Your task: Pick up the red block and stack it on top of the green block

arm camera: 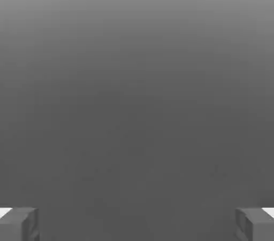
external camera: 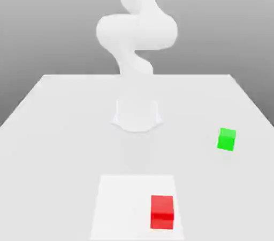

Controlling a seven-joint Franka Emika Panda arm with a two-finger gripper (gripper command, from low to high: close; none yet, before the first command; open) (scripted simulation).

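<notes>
So I'm running this from my desk and here's how it sits. Going across the exterior view from its left: that side of the table (external camera: 53,127) is bare white. In the middle, toward the far edge, the arm (external camera: 136,37) rises from its round base and curls upward, folded up high, which I read as a parked start pose since nothing has been reached for yet.

Toward the near edge there's a brighter white square patch (external camera: 123,202), and the red block (external camera: 161,211) sits flat on it, close to the patch's corner on the exterior view's right. My guess is the patch just marks the spawn zone, not a tray; it has no wall I can make out. Further toward the exterior view's right edge of the table, and farther back, the green block (external camera: 226,139) rests on its own, well apart from the red one. Both are flat, nothing stacked.

Containers: none here, nothing holds anything.

In the hand view the gripper (arm camera: 137,224) has its two fingertips (arm camera: 21,224) spread wide, one at each side of the picture, with only grey between them, so it's gripping nothing. It seems pointed off at the background instead of down at the table.

So I'd say the task is at zero: first job is swinging down over red.
</notes>
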